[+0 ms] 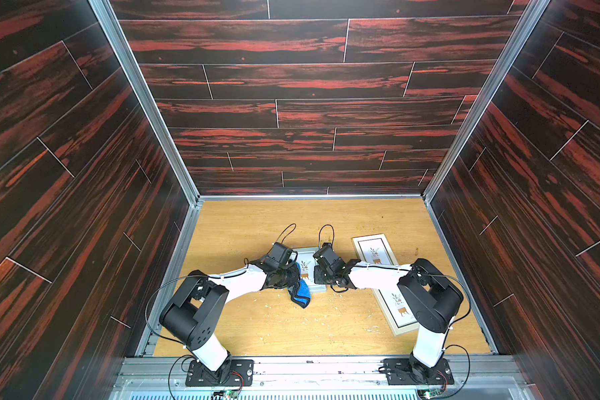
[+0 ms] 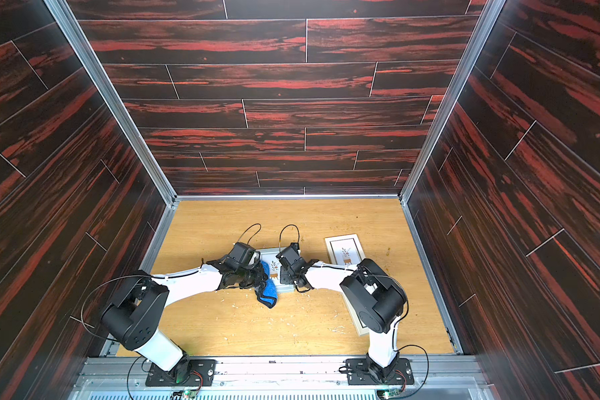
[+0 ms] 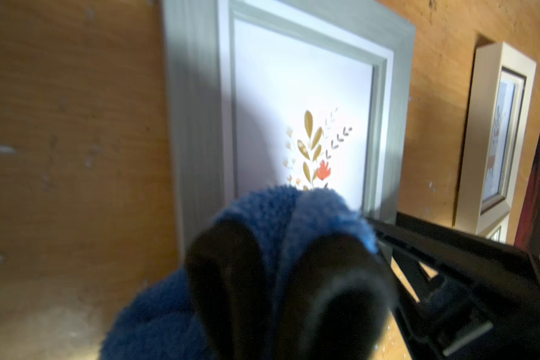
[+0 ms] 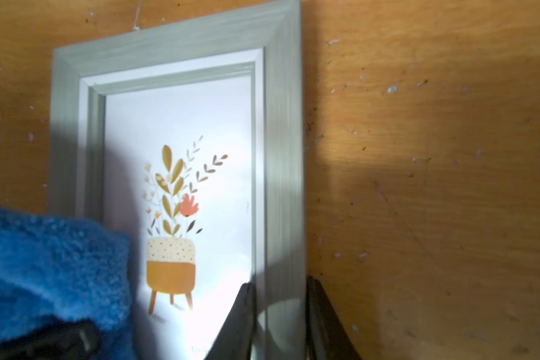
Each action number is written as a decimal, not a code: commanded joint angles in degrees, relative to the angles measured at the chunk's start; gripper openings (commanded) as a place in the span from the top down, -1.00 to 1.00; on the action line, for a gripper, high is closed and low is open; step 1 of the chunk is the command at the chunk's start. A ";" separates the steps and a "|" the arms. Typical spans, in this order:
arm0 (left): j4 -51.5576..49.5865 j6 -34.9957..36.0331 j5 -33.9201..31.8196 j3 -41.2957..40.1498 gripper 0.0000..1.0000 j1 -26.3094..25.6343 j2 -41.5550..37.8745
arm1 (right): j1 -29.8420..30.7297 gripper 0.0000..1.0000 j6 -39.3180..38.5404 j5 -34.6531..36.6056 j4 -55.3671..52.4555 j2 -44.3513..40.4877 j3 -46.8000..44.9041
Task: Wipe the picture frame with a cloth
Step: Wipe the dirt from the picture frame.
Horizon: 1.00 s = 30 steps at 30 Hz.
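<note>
A small grey-green picture frame with a potted-plant print lies flat at the table's middle, between both wrists. My left gripper is shut on the bright blue fluffy cloth. In the left wrist view the cloth bulges past the fingertips and rests on the frame's glass. The loose end of the cloth hangs onto the table. My right gripper is shut on the frame's side rail, one finger on the glass side and one outside. The cloth also shows in the right wrist view.
A longer cream frame with two prints lies to the right and runs under the right arm. White flakes and crumbs dot the wooden table. Dark wood-patterned walls enclose three sides.
</note>
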 commanded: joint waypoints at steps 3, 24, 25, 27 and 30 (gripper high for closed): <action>-0.80 -2.58 5.82 -0.69 1.00 -4.15 5.42 | -1.07 0.83 1.72 2.40 -3.94 -0.14 -1.14; -0.34 -1.24 8.24 0.83 1.00 -5.33 7.63 | -1.66 0.83 1.33 3.06 -4.02 -1.51 -0.86; -0.64 -1.10 8.09 0.32 1.00 -4.78 6.88 | -1.72 0.83 1.33 3.25 -4.19 -1.55 -0.94; -1.81 -0.24 7.37 -1.56 1.00 -3.03 4.49 | -1.72 0.83 1.42 3.51 -4.33 -1.69 -1.02; -4.49 1.96 5.50 -2.88 1.00 -1.79 2.30 | -1.72 0.83 1.56 3.05 -3.65 -1.73 -1.55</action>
